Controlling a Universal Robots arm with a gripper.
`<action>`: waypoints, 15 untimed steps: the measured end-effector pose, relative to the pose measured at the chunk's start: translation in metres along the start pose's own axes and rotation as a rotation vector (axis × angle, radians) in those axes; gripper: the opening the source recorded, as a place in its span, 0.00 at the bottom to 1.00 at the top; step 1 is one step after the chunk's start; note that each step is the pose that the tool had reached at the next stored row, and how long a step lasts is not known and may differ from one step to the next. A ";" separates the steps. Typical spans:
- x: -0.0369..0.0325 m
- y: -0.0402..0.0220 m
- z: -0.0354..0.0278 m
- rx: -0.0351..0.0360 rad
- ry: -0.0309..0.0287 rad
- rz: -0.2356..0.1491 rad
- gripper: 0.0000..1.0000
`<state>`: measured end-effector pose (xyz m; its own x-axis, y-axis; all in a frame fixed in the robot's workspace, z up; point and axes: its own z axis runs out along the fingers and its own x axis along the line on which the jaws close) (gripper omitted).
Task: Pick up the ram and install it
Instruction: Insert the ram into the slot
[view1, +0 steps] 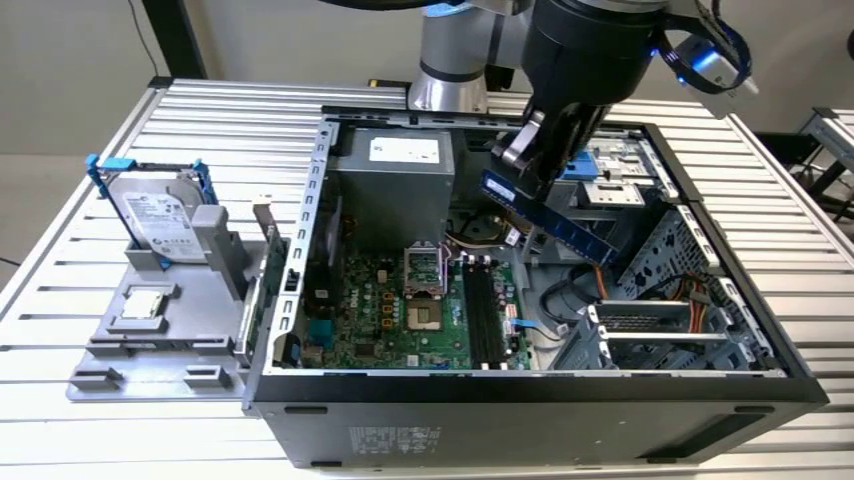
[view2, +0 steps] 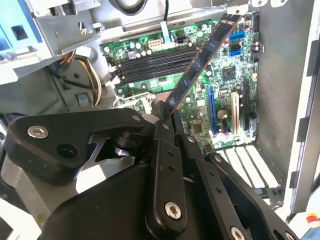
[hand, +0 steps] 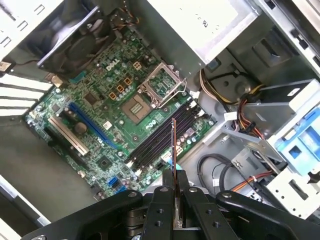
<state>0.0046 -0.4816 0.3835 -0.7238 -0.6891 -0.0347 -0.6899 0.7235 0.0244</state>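
The exterior view stands off the arm, high above the motherboard (view1: 387, 310), and looks down at a slant on the whole open computer case (view1: 534, 420) and the worktop (view1: 134, 440). Both wrist views ride close behind the hand (view2: 166, 107), facing down past the gripped ram (view2: 200, 65) onto that motherboard from opposite sides. All three views share the motherboard.

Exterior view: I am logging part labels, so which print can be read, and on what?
Nothing can be quoted.
Hard drive label: too small to read.
Power supply sticker: too small to read.
Case front label: too small to read.
Ram in the gripper: no legible print.
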 end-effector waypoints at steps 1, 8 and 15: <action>0.0000 0.0000 0.0000 0.0005 -0.0004 0.014 0.00; 0.0000 0.0000 0.0001 0.0042 -0.0031 0.123 0.00; 0.0000 0.0000 0.0001 0.0081 -0.0059 0.236 0.00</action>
<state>0.0046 -0.4816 0.3835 -0.8650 -0.5006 -0.0348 -0.5015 0.8648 0.0245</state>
